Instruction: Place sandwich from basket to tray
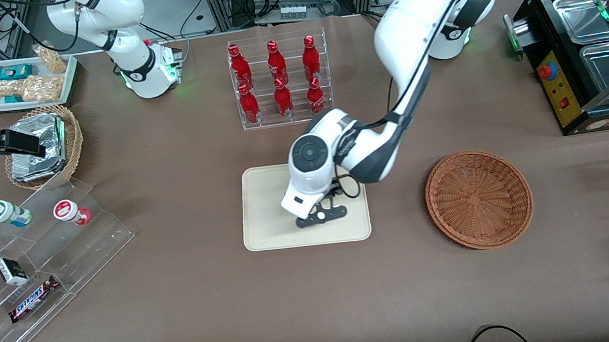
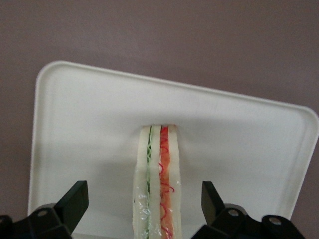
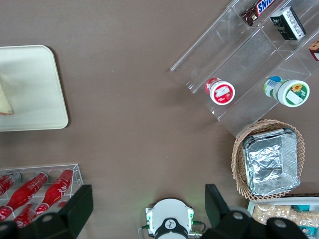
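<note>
Tray (image 1: pixel 266 236) under gripper (image 1: pixel 321 216); basket (image 1: pixel 478 198) toward working arm's end, nothing in it. Wrist view: fingers (image 2: pixel 75 199) spread wide, sandwich (image 2: pixel 158 184) standing on edge on tray between them, touching neither. Looks soft, light, easily squashed; if regripped, take flat bread faces gently, midway along. Front view hides sandwich under wrist; parked arm's view catches only its corner at picture's left edge.
</note>
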Robot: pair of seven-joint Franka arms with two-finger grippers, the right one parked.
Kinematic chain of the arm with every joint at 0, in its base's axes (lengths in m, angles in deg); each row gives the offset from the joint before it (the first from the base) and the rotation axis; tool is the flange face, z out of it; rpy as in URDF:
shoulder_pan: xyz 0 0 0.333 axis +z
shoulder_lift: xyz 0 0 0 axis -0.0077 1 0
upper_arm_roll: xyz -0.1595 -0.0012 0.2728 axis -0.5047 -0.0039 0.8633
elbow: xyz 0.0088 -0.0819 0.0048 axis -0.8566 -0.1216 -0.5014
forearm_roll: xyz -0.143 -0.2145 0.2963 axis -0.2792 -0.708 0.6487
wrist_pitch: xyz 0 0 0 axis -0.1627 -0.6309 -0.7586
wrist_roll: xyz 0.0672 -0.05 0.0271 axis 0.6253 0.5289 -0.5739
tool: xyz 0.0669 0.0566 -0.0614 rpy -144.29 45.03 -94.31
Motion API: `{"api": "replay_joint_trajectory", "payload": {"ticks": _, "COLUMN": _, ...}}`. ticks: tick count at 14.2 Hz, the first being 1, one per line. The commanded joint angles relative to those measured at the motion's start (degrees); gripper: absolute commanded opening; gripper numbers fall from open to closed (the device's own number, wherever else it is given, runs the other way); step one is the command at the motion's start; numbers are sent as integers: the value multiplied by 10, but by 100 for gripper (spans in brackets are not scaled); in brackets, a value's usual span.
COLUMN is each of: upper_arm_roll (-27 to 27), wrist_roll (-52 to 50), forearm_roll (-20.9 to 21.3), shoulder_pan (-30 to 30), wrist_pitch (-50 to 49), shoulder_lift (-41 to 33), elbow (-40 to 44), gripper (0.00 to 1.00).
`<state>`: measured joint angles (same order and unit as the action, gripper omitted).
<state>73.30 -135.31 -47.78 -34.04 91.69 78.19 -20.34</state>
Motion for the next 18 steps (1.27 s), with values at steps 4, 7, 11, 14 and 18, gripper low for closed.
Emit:
{"api": "replay_joint_trajectory", "payload": {"ticks": 4, "upper_arm_roll": -5, "wrist_roll": 159, "forearm_roll": -23, "shoulder_pan": 128, "wrist_pitch": -168, "shoulder_lift": -185, "elbow": -76, "gripper": 100}}
{"api": "replay_joint_trajectory", "payload": {"ticks": 7, "upper_arm_roll": -5, "wrist_roll": 257, "forearm_roll": -26, "shoulder_pan": 203, "wrist_pitch": -223, "shoulder_lift": -283, "elbow": -147, "gripper": 100}}
{"api": "replay_joint_trajectory", "payload": {"ticks": 11, "upper_arm_roll": -5, "wrist_roll": 414, "forearm_roll": -26, "shoulder_pan": 299, "wrist_pitch": -335, "shoulder_lift": -344, "elbow": -147, "gripper": 100}}
{"api": "replay_joint_trajectory", "payload": {"ticks": 14, "upper_arm_roll": -4, "wrist_roll": 443, "forearm_roll": -23, "shoulder_pan": 339, "wrist_pitch": -362, "shoulder_lift": -369, "elbow": -146, "gripper": 100}}
{"api": "replay_joint_trajectory", "payload": {"ticks": 18, "upper_arm_roll": -3, "wrist_roll": 490, "forearm_roll": -18, "shoulder_pan": 370, "wrist_pitch": -385, "shoulder_lift": -387, "elbow": -144, "gripper": 100}}
